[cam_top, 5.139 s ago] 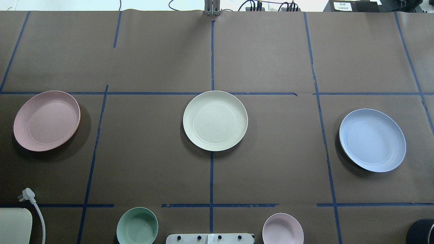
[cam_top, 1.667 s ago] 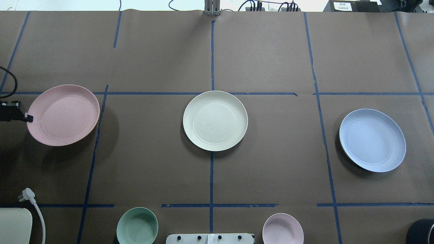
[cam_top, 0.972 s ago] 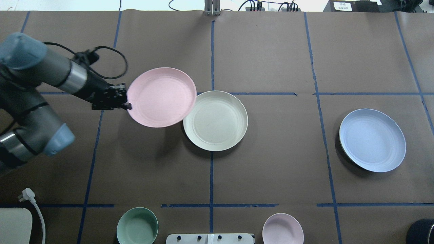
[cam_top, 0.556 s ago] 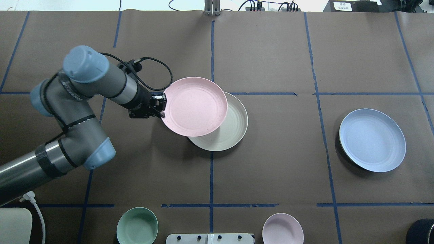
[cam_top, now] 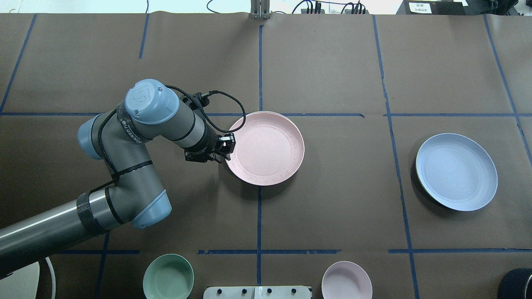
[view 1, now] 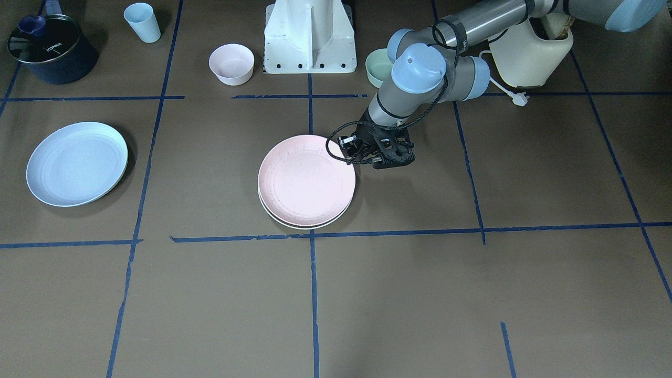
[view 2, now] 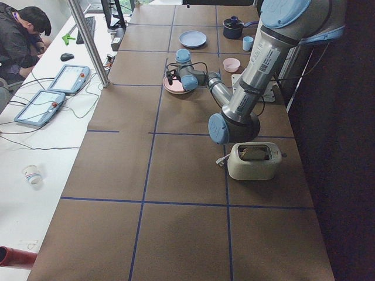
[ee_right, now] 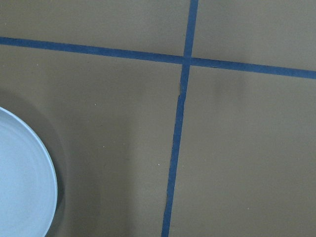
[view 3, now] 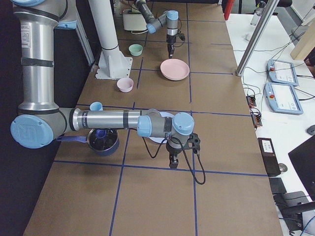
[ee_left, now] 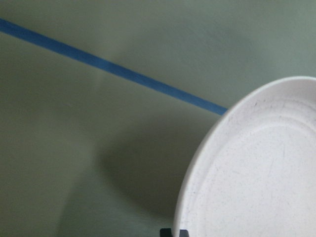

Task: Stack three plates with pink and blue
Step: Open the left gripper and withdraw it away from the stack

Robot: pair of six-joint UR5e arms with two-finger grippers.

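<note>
Squarely at the middle of the table [cam_top: 332, 216] the pink plate [cam_top: 266, 148] lies over the cream-white plate [view 1: 303, 226]. Only a thin crescent of the cream rim shows along the edge away from the robot. The left gripper [cam_top: 225, 148] meets the pink plate at the rim on the robot's left side. Its jaws stand close together, nipping that rim. The left wrist view shows two dark fingertips [ee_left: 166, 231] with only a slit between them, right at the plate's edge. Whether the pink plate rests fully on the one below cannot be told.

Well apart on the robot's right, the blue plate [cam_top: 456, 171] lies flat and alone on the brown paper. The right gripper [view 3: 173, 161] shows only from the table's end, pointing down just beside that plate. How far its jaws stand apart cannot be told. Its wrist camera catches a slice of the blue rim and a crossing of blue tape [ee_right: 185, 60].

As for writing, the lid of the dark pot [view 1: 50, 52] reads "KONKA" in white. A white label [cam_top: 419, 7] beyond the far edge of the table carries print too small to read, and so does the band on the left arm. Near the robot's base stand a pink bowl [cam_top: 346, 280] and a green bowl [cam_top: 168, 277].
</note>
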